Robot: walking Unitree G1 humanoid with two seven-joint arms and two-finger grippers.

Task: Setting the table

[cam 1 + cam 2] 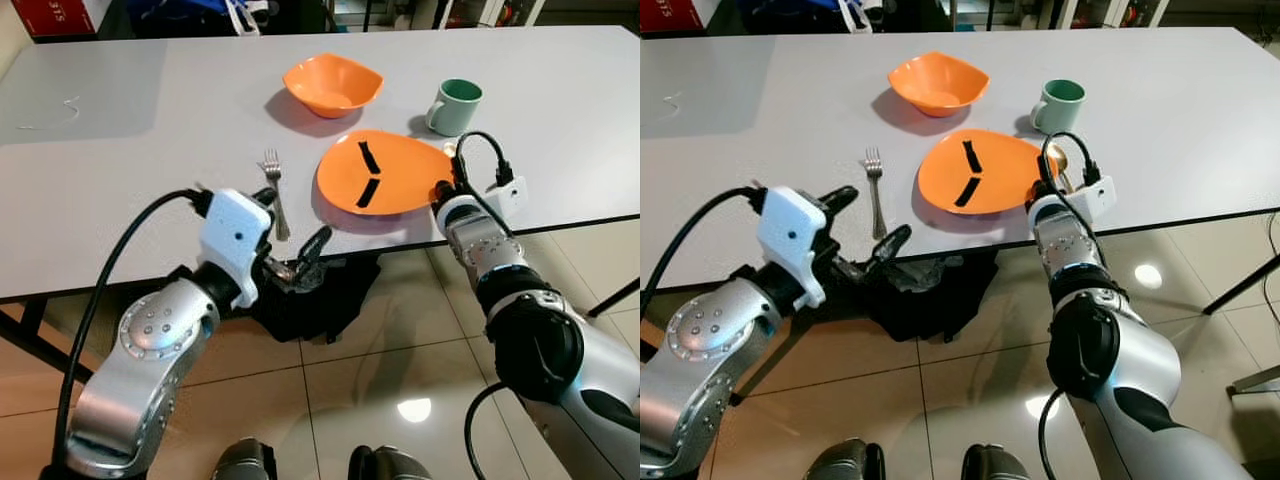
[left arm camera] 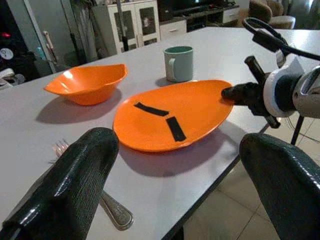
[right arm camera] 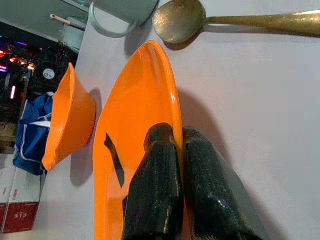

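An orange plate point(image 1: 385, 160) with two black tape strips is held just above the table near its front edge. My right gripper point(image 1: 441, 192) is shut on its right rim, one finger above and one below point(image 3: 162, 165). A brass spoon point(image 3: 180, 20) lies just right of the plate, by a green mug point(image 1: 456, 105). An orange bowl point(image 1: 333, 83) stands behind the plate. A fork point(image 1: 274, 190) lies left of the plate, tines pointing away from me. At the front edge by the fork's handle my left gripper point(image 1: 292, 218) stands open with nothing in it.
The grey table point(image 1: 120, 200) ends just before my arms. A black cloth heap point(image 1: 310, 295) lies on the tiled floor under the edge. A blue bag and red box point(image 3: 22, 165) sit beyond the far side.
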